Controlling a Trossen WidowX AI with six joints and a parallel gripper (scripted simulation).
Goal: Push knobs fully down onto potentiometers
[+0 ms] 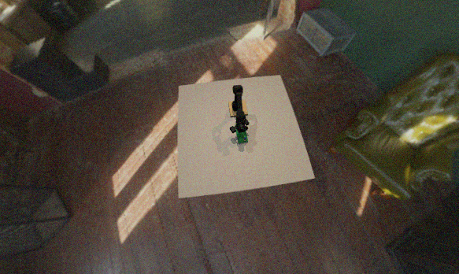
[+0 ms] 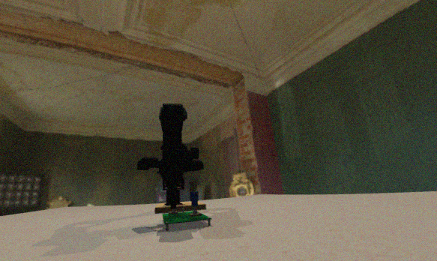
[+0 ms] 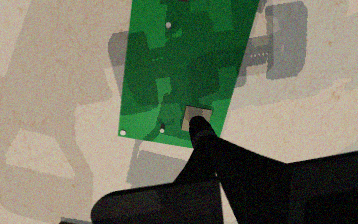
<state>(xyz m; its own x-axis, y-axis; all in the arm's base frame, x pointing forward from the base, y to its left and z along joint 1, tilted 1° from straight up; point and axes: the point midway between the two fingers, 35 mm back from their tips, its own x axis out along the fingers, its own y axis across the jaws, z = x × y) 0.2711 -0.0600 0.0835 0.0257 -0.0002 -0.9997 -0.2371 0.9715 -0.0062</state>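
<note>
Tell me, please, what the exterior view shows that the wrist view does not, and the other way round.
Only exterior: the blue knob standing above the board, and the board's short legs.
Only wrist: the square potentiometer body under the fingertips, seen from above.
Both: the green board and the black gripper.

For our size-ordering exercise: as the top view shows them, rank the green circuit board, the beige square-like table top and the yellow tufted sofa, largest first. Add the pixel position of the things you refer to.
1. Beige table top (image 1: pixel 206 165)
3. Green circuit board (image 1: pixel 242 137)

Yellow sofa (image 1: pixel 431 102): too close to the table top to rank.
</note>
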